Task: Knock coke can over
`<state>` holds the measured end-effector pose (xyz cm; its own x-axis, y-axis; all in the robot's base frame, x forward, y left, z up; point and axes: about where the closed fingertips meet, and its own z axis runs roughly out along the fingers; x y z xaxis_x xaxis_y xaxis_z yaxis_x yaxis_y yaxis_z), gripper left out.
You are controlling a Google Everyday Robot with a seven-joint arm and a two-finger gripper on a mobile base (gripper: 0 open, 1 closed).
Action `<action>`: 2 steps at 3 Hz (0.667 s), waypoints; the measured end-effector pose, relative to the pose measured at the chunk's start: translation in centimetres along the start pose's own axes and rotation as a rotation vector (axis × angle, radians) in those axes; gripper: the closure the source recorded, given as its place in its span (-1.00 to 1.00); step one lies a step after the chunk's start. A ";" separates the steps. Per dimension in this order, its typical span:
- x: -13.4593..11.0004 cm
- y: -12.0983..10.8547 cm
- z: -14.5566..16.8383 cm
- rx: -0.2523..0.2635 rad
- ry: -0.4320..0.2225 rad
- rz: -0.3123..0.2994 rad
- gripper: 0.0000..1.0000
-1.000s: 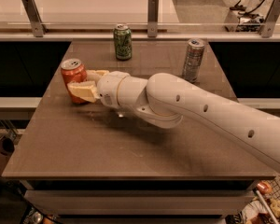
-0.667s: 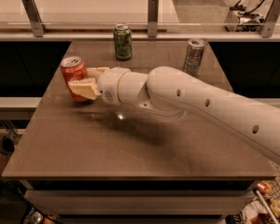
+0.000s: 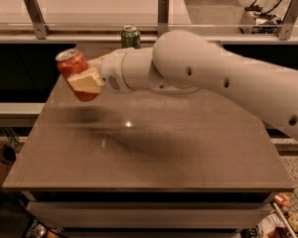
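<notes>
The coke can (image 3: 70, 65) is red-orange with a silver top. It hangs tilted in the air above the left part of the table (image 3: 154, 157), with its top leaning left and its shadow on the tabletop below it. My gripper (image 3: 83, 83) is shut on the coke can, and a cream finger pad (image 3: 87, 80) lies across the can's side. My white arm (image 3: 213, 78) reaches in from the right, across the middle of the view.
A green can (image 3: 130, 36) stands upright at the table's back edge, just behind my arm. The slim silver-grey can is hidden behind the arm. A railing with metal posts (image 3: 36, 14) runs behind the table.
The coke can stood on the table at the back left with the gripper around it. Now it is lifted off the surface and tilted, and the arm is raised.
</notes>
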<state>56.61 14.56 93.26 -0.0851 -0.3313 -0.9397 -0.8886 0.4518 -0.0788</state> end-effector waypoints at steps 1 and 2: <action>-0.9 0.0 -1.5 -0.010 0.114 -0.055 1.00; -0.7 -1.5 -2.9 0.007 0.237 -0.065 1.00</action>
<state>56.72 11.67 94.99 -0.1323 -0.5444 -0.8283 -0.8926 0.4288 -0.1393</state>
